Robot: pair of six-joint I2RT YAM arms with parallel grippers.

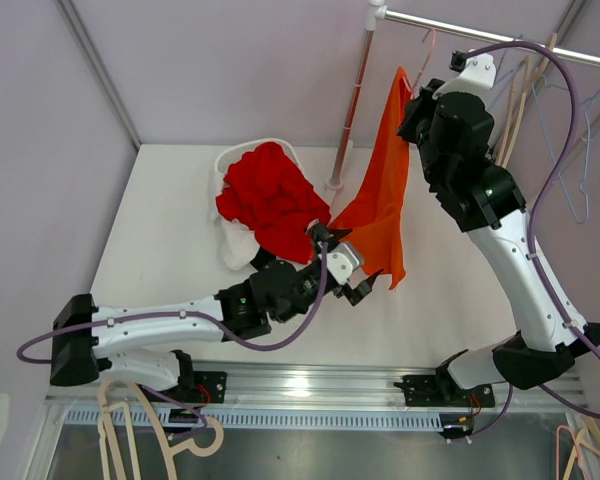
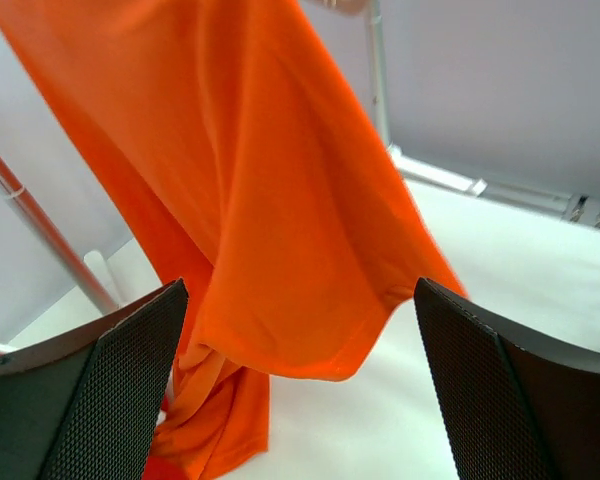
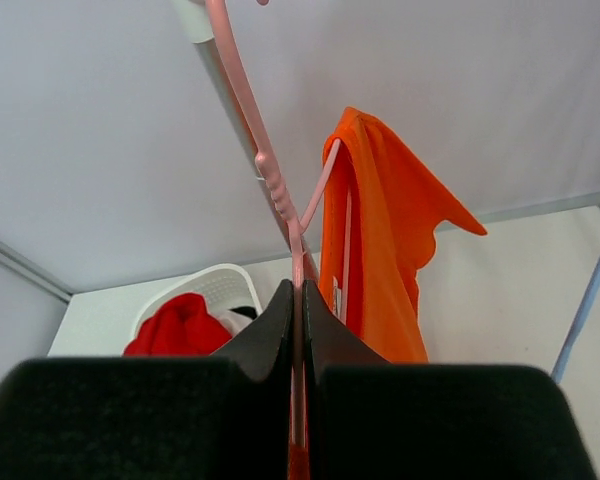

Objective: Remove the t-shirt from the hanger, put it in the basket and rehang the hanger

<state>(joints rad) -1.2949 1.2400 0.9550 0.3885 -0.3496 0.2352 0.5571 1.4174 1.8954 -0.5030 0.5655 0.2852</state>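
Orange t-shirt [image 1: 385, 210] hangs near the far edge of the table [image 1: 180, 220], right of middle, draped over only one arm of the pink hanger [image 3: 280, 195]; the right gripper [image 3: 298, 300] pinches the hanger's bare arm tight. The left gripper [image 2: 300, 300] is spread wide by the lower hem, grasping nothing. I judge the job roughly half done: the cloth must yet be caught and drawn off that last arm.

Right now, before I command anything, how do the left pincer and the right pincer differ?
The left pincer is wide open, with the hem of the orange t-shirt hanging in front of it, ungripped; the right pincer is shut on the pink hanger. The left pincer sits well above the table; the right pincer is higher up by the rail. Both are at the same garment.
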